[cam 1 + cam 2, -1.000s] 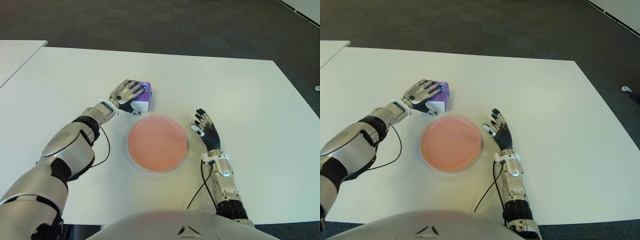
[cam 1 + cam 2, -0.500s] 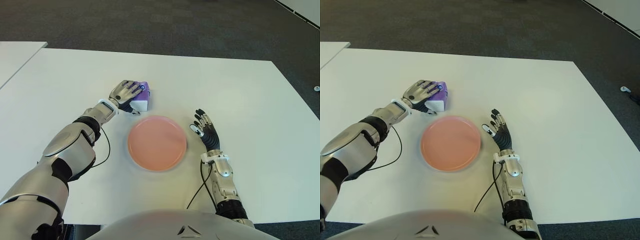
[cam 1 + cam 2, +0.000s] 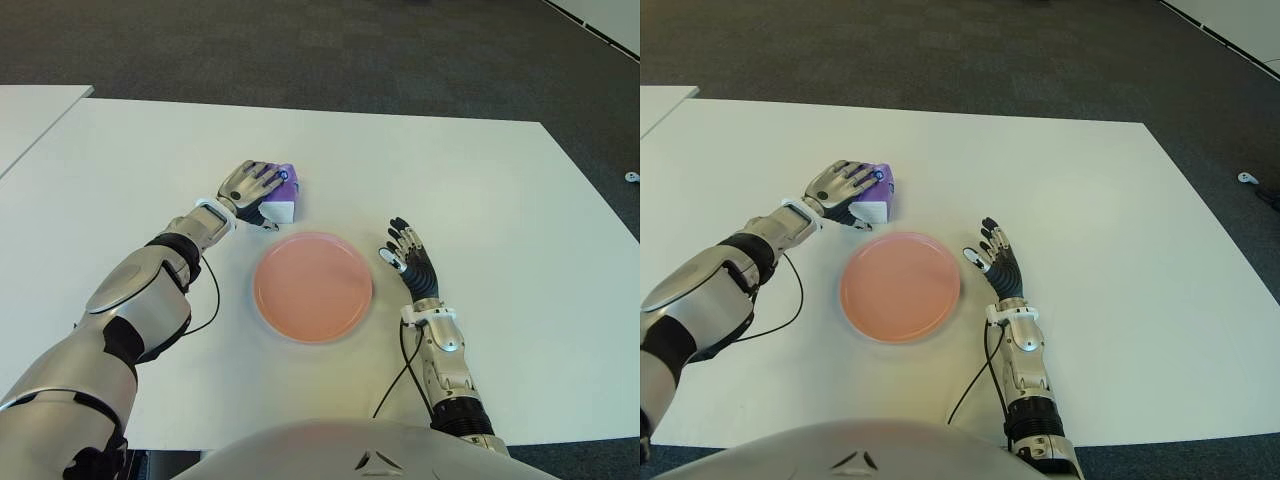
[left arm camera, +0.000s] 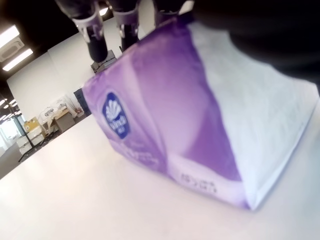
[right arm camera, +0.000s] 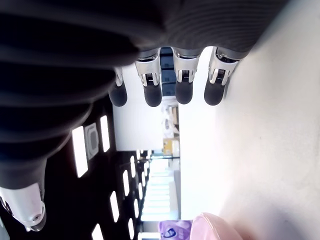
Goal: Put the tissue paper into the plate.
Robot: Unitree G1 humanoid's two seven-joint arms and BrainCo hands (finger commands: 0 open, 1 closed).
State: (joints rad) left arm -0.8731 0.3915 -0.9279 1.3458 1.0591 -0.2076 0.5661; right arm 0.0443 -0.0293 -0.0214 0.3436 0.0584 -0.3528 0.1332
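Table: a white table (image 3: 520, 200) is seen from above, with dark carpet beyond its far edge.
Plate: a round pink plate (image 3: 313, 287) is set flat on the table, near the robot's body; nothing lies in it.
Tissue pack: a purple and white tissue pack (image 4: 200, 125) lies on the table at about 11 o'clock from the plate, just beside the rim and outside it.
Left hand: the left hand (image 3: 256, 185) is laid over the top of the tissue pack, its fingers (image 4: 92, 30) open and straight across it. The pack's underside is seen on the table in the left wrist view, so it is covered from above but not gripped or lifted.
Right hand: the right hand (image 3: 412, 262) shows at 3 o'clock from the plate, just beside the rim. Its fingers (image 5: 150, 90) are held straight and slightly apart, and nothing is held.
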